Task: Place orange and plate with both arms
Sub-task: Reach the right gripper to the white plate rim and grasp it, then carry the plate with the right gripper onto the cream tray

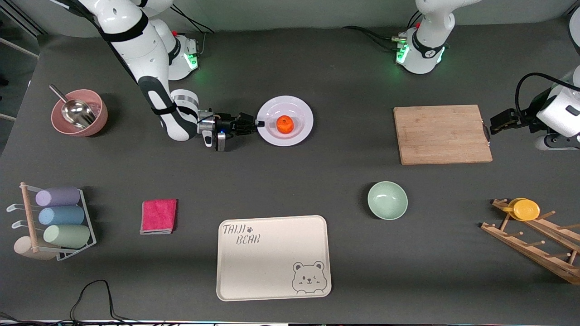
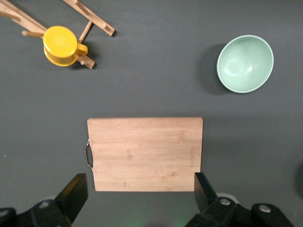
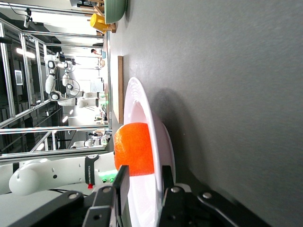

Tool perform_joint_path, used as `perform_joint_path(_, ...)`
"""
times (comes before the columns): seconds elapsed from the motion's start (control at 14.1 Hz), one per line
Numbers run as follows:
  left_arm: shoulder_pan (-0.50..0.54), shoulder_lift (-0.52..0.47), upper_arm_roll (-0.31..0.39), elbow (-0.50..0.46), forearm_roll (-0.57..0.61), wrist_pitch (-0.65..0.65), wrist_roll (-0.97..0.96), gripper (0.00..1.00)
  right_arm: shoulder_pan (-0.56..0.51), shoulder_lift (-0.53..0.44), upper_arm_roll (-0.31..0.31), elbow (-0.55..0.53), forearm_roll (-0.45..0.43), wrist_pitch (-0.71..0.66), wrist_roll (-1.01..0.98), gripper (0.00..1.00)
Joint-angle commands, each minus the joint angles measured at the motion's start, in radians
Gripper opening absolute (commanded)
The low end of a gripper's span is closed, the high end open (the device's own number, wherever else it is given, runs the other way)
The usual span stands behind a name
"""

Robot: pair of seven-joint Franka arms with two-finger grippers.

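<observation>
Orange (image 1: pixel 284 124) on plate (image 1: pixel 299 108), upper centre of front view; right pincer (image 1: pixel 259 123) straddles plate rim; left pincer (image 2: pixel 139 189) spread wide above cutting board (image 2: pixel 145 153)

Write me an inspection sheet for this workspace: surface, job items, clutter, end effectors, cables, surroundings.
Surface: dark grey table, flat.
Job's things: orange sits in the plate, which rests on the table.
Clutter: cutting board, green bowl, bear tray, pink cloth, pink bowl with a scoop, rack of cups, wooden rack with a yellow cup.
End effectors: right end effector straddles the plate's rim, low at the table; left end effector open, empty, over the cutting board's edge, waiting.
Cables: black cable at the table edge nearest the front camera.
Surroundings: metal framing, other robot arms.
</observation>
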Motion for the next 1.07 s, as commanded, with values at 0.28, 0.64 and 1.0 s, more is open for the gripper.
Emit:
perform_joint_path(0.28,-0.215,-0.051,0.218,-0.032,-0.01,-0.041,0.018,1.0,0.0,-0.008,0.006,0.021,0.033,0.004,-0.009,0.0)
perform_joint_path(0.64,-0.216,-0.093,0.227,-0.083,-0.01,0.004,0.021,1.0,-0.021,-0.256,-0.003,0.012,-0.01,0.002,0.25,0.0)
perform_joint_path(1.0,-0.209,-0.071,0.23,-0.074,-0.01,0.027,0.027,1.0,-0.104,-0.326,-0.005,0.064,-0.111,0.001,0.397,0.0)
